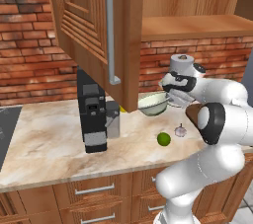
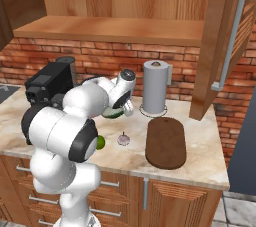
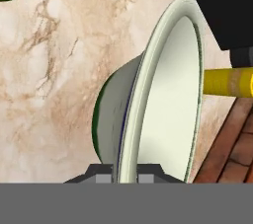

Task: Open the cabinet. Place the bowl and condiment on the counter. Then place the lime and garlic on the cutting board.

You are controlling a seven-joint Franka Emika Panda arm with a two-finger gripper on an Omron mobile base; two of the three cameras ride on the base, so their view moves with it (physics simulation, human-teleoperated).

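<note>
Gripper [image 3: 127, 172] is pinched on the bowl [image 1: 153, 103] rim, hanging just above the worktop [image 1: 44, 144] beside the coffee machine [image 1: 94, 117] — I'd level it, lower slowly and land it short of that machine before letting go.

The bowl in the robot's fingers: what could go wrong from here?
The bowl is pinched only by its thin rim in the fingers and hangs tilted above the counter, so it might slip. Set down carelessly, it could bump the lime or garlic and roll them.

Kitchen: stone counter [image 1: 49, 134], wall cabinet [image 1: 94, 25].
</note>
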